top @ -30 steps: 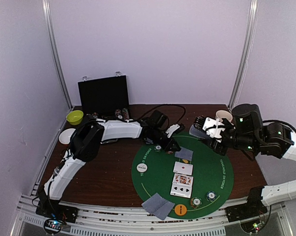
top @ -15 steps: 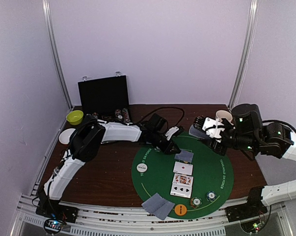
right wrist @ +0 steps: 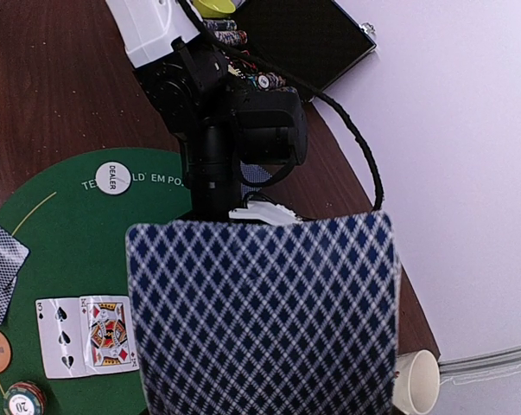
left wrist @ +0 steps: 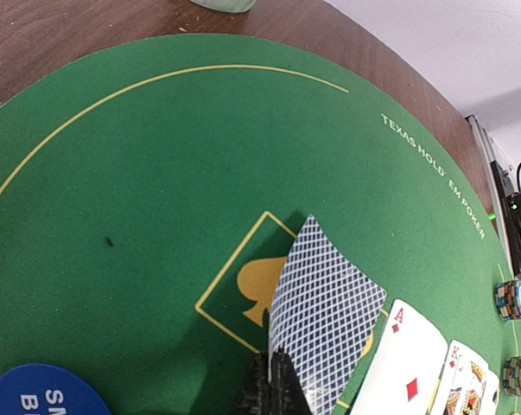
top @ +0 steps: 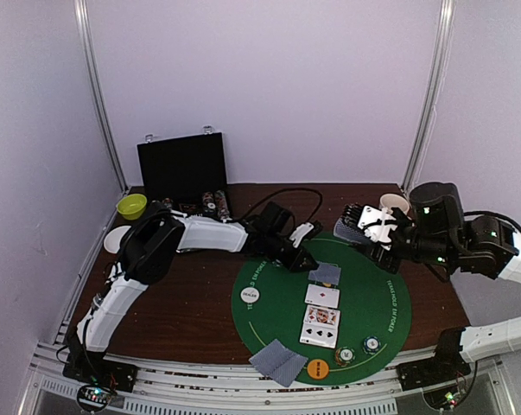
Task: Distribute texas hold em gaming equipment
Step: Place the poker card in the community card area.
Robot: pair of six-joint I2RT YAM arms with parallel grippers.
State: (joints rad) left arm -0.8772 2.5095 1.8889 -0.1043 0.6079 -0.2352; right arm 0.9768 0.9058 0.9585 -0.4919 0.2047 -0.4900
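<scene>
My left gripper [left wrist: 273, 370] is shut on the edge of one blue-backed playing card [left wrist: 325, 320], which stands tilted over the green mat [left wrist: 156, 173] beside the face-up ace of diamonds [left wrist: 407, 363]. My right gripper [top: 364, 235] hovers over the mat's far right edge, shut on the deck of cards [right wrist: 260, 320], which hides its fingers. A king [top: 321, 316] and a three of spades [top: 319, 336] lie face up below the ace. Two face-down cards [top: 277, 361], an orange disc [top: 317, 369], a white dealer disc [top: 250, 295] and two chip stacks [top: 345, 354] rest on the mat.
An open black case [top: 184, 169] with chips stands at the back left. Near it are a green bowl [top: 132, 206] and a white plate [top: 116, 239]. A cream mug [top: 393, 204] sits behind the right arm. A blue disc [left wrist: 44, 393] lies on the mat under the left wrist.
My left arm has shifted slightly, carrying its card a little nearer over the mat. The right arm and the deck have stayed still.
</scene>
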